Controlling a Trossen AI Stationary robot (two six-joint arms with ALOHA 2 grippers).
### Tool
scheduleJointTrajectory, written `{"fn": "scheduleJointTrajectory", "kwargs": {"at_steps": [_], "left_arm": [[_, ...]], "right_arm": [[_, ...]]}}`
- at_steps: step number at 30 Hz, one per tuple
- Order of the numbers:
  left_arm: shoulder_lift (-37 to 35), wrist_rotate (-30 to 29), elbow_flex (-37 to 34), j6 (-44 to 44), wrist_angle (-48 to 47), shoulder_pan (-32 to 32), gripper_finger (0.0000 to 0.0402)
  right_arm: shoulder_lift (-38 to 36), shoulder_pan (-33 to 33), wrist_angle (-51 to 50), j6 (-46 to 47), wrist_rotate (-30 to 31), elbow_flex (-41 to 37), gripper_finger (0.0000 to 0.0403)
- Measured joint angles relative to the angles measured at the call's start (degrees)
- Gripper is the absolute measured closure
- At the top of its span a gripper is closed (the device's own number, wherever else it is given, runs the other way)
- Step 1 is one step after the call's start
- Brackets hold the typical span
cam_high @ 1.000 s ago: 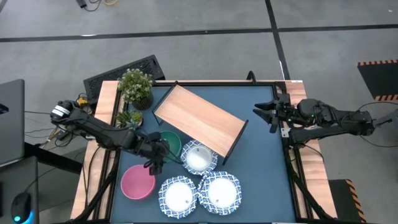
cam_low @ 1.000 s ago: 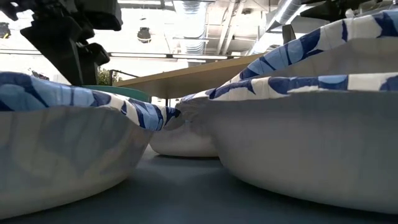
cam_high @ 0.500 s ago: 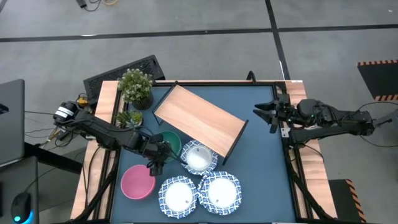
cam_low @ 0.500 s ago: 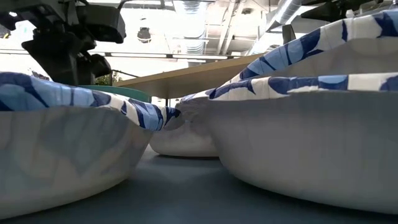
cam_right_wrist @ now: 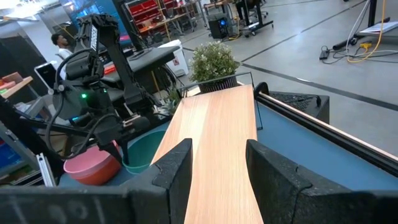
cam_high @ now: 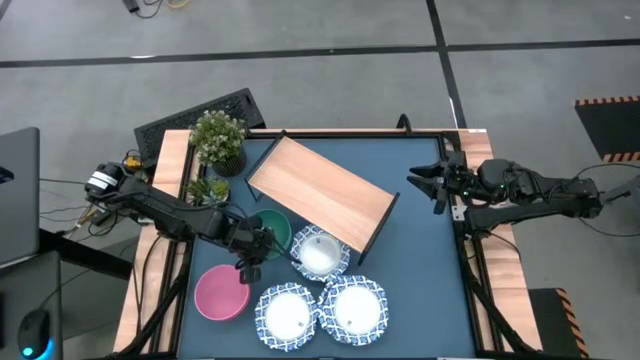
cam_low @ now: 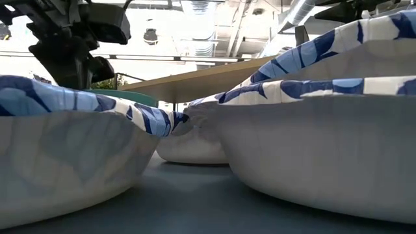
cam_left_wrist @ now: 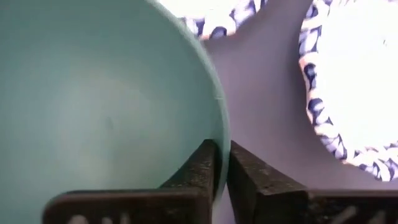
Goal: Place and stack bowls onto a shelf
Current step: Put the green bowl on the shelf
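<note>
Our left gripper (cam_left_wrist: 217, 165) has just pinched shut on the green bowl's (cam_left_wrist: 106, 99) rim, beside the shelf (cam_high: 320, 192) with the pink bowl (cam_high: 221, 293) near; we judge lifting comes next; our right gripper (cam_high: 428, 186) waits open, well apart.

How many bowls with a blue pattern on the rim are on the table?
4. One patterned bowl sits against the shelf edge; three sit in the front row, the left patterned bowl and two stacked at the right. The lower one of the stack is mostly hidden.
</note>
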Motion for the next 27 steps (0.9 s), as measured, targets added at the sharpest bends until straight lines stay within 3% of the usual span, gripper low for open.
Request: {"fn": "scheduleJointTrajectory", "kwargs": {"at_steps": [27], "left_arm": [[-0.46,2.95,17.43,-2.69,-15.86,-0.04,0.0401]], "right_arm": [[0.02,0.0,0.04,3.0,0.0,0.0,0.0226]]}}
